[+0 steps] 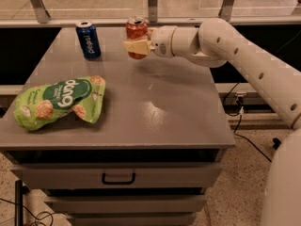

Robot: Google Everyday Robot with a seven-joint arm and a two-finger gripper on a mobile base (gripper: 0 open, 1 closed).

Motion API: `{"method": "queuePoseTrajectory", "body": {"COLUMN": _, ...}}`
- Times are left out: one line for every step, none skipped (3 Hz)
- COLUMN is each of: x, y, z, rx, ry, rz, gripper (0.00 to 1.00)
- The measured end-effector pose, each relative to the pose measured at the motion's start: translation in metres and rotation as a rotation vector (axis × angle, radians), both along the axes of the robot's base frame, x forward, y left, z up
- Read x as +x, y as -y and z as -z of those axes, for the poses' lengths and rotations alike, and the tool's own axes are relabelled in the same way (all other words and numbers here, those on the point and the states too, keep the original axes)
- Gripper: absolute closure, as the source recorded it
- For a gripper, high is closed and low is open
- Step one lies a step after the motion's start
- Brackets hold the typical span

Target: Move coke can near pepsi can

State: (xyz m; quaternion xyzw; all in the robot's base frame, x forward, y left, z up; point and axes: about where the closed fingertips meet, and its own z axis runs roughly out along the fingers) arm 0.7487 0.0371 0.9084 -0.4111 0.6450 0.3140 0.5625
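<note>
The coke can (136,29), red-orange with a silver top, is held upright in my gripper (137,46) at the back middle of the grey table (155,107). The gripper's cream fingers (135,47) are shut across the can's lower half, and the white arm reaches in from the right. The can appears to hang slightly above the tabletop. The pepsi can (88,40), dark blue with white lettering, stands upright at the back left, about a can's height to the left of the coke can.
A green snack bag (59,101) lies on the table's left front part. A drawer with a handle (118,178) is under the tabletop. Metal rails and glass run behind the table. Cables lie on the floor at the right.
</note>
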Motion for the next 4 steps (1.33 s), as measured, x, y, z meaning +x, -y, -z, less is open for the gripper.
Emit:
{"method": "queuePoseTrajectory", "body": {"x": 0.007, "y": -0.029, "z": 0.005, "rx": 0.014, "ry": 0.01, "rz": -0.022, "gripper": 1.0}}
{"method": "queuePoseTrajectory", "body": {"x": 0.009, "y": -0.05, "z": 0.014, "rx": 0.011, "ry": 0.011, "rz": -0.041, "gripper": 1.0}}
{"method": "queuePoseTrajectory", "body": {"x": 0.012, "y": -0.066, "z": 0.023, "rx": 0.008, "ry": 0.009, "rz": -0.056, "gripper": 1.0}}
{"method": "queuePoseTrajectory", "body": {"x": 0.015, "y": -0.081, "z": 0.032, "rx": 0.009, "ry": 0.006, "rz": -0.078, "gripper": 1.0}}
